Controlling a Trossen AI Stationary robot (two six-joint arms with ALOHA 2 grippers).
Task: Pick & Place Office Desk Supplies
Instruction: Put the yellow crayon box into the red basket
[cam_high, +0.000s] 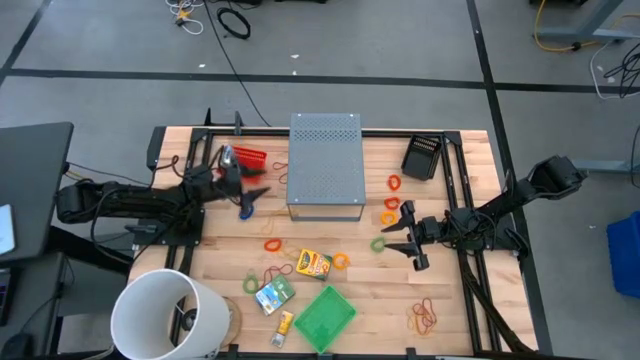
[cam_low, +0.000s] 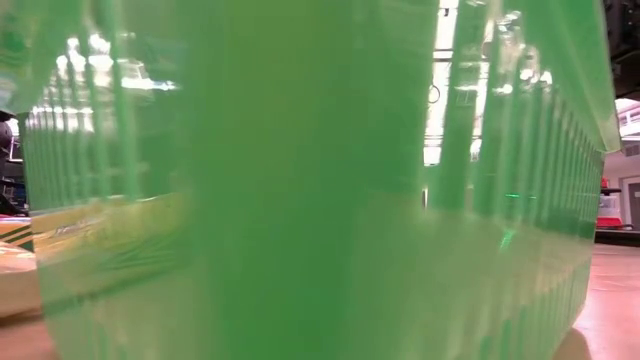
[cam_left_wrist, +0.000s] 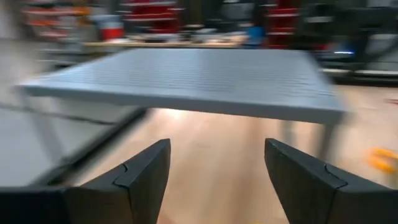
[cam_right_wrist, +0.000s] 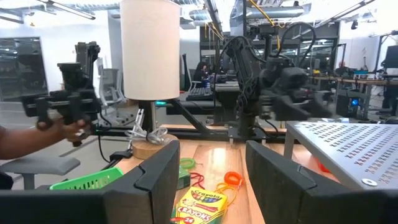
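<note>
Rubber bands and packets lie scattered on the wooden table (cam_high: 450, 300). Orange loops (cam_high: 390, 203) and a green loop (cam_high: 378, 243) lie by my right gripper (cam_high: 394, 238). A crayon packet (cam_high: 312, 263) and a green-white packet (cam_high: 275, 295) lie near the front. My right gripper (cam_right_wrist: 211, 168) is open and level, facing the crayon packet (cam_right_wrist: 200, 208) and an orange loop (cam_right_wrist: 232, 178). My left gripper (cam_high: 252, 190) stands open beside the grey box's left side, and its wrist view (cam_left_wrist: 217, 168) shows nothing between the fingers.
The grey perforated box (cam_high: 325, 165) stands mid-table. A white-shaded lamp (cam_high: 165, 315) is at the front left and a green basket (cam_high: 323, 318) at the front, filling the low view (cam_low: 300, 180). A black holder (cam_high: 422, 157) stands far right. A person's hand (cam_right_wrist: 68, 127) shows beyond the table.
</note>
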